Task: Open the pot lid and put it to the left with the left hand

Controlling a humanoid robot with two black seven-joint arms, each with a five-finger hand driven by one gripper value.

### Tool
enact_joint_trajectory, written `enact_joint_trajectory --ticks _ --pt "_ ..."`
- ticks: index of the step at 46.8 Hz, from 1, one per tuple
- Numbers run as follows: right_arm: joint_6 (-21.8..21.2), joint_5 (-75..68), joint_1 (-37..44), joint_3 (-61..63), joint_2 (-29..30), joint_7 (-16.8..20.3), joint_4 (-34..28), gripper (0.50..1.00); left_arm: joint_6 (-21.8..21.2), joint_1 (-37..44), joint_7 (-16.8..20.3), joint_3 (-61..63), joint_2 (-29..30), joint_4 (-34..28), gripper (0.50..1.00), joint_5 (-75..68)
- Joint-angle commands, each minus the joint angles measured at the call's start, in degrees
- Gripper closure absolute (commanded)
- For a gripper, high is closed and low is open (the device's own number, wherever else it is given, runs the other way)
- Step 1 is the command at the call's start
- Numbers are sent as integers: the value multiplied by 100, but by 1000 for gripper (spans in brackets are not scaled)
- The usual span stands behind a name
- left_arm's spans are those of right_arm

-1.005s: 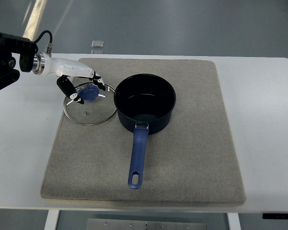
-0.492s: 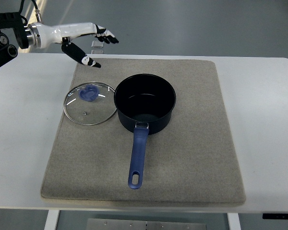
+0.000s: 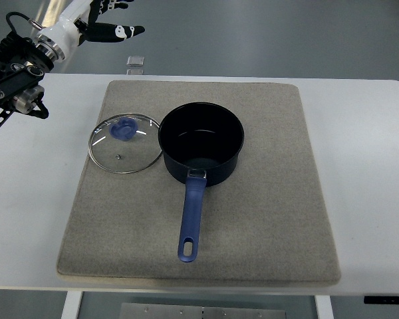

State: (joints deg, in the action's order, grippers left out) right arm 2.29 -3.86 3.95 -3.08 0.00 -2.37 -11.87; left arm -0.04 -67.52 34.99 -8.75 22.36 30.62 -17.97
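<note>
Lid down on the mat, my left hand (image 3: 96,16) pulling clear.

The fingers (image 3: 123,30) are spread and hold nothing, raised well above the far left corner of the surface. A second ago they were curled over the blue knob (image 3: 124,129); now they have let go and lifted away, so I judge the placing done. The glass lid (image 3: 124,143) lies flat on the grey mat (image 3: 266,199), touching the left side of the open dark-blue pot (image 3: 201,142), whose blue handle (image 3: 191,219) points toward me. The mat covers most of the white surface (image 3: 369,166). A small clear clip (image 3: 135,62) sits at the far edge, with grey floor (image 3: 266,33) beyond. My right hand is out of view.
</note>
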Motion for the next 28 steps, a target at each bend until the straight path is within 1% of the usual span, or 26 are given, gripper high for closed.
enact_joint_trajectory --ticks 1,5,8,14,18,24,28 --pt "0 -1 0 0 0 0 0 585 65 10 1 -250 -275 -468 637 662" --pt "0 -1 0 0 0 0 0 585 101 45 1 -452 -478 -802 632 1190" --pt "0 -1 0 0 0 0 0 585 110 107 1 -584 -540 -882 630 1559" --pt "0 -1 0 0 0 0 0 585 127 274 1 -891 -540 -891 628 2210" --pt "0 8 0 0 0 0 0 585 241 397 1 -1137 -540 -891 628 2482" --pt "0 -1 0 0 0 0 0 585 452 643 1 -1656 -540 -900 628 2641" --pt "0 -1 0 0 0 0 0 585 496 801 1 -2069 -540 -891 628 2650"
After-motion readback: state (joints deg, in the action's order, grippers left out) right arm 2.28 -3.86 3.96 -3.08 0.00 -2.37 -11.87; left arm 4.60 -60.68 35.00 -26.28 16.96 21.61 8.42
